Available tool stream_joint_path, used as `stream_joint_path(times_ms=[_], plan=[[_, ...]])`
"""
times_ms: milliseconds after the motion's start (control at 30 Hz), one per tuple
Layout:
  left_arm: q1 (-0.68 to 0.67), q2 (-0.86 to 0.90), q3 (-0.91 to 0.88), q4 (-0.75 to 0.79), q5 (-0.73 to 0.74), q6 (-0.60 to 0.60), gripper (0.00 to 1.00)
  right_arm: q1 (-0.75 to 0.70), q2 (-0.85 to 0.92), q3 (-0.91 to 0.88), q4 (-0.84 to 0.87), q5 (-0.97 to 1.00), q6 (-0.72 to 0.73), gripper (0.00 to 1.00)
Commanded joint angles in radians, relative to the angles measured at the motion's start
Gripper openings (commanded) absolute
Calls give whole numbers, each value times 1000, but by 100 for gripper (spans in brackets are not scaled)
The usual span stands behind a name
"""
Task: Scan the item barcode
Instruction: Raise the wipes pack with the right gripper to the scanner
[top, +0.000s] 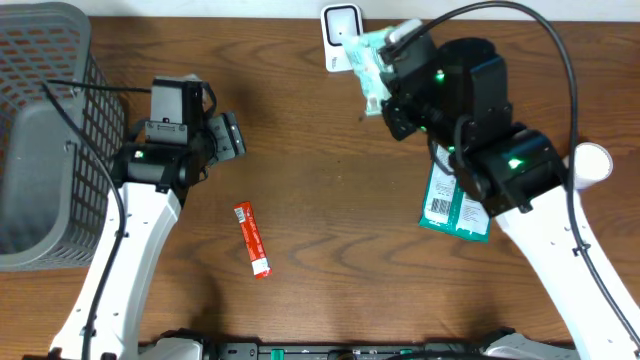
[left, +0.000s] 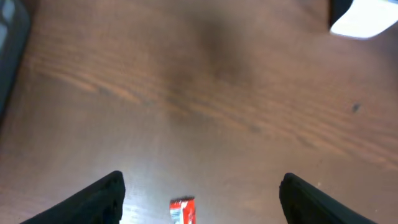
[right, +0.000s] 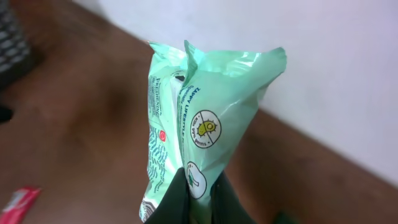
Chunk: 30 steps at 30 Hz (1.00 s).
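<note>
My right tool (right: 200, 202) pinches the green packet (right: 208, 106), its lower end hidden, long axis pointing straight out from the grip; my left tool (left: 202, 190) gapes wide, empty.

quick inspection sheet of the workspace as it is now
surface: brown wooden table, no spills seen
job's things: mint green packet held up beside the white scanner; red sachet lying flat; teal pack barcode up, partly under the right arm
clutter: white round object at the right edge
grippers: left gripper open, empty; right gripper shut on the mint green packet
cables: black cable arcs over the right arm; another crosses the basket
surroundings: grey plastic basket at the left
</note>
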Motion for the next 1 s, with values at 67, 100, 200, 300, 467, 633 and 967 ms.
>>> stream_joint_path(times_ms=[67,100,200,300,467,633,967], plan=[[2,28,-1,-27,-9,3,82,103,-12,24,42,218,-172,1],[2,29,-1,-27,-10,3,82,118,-12,24,42,215,-193,1],[2,30,-1,-27,-10,3,82,155,-12,24,47,174,-341,1],[2,30,-1,-27,-10,3,83,156,-9,24,72,159,-439,1],[2,30,-1,-27,-9,3,82,152,35,24,190,241,-493,1],[2,30,-1,-27,-9,3,82,159,143,48,408,432,-660,1],[2,30,-1,-27,-10,3,83,129,484,399,447,476,-896,1]])
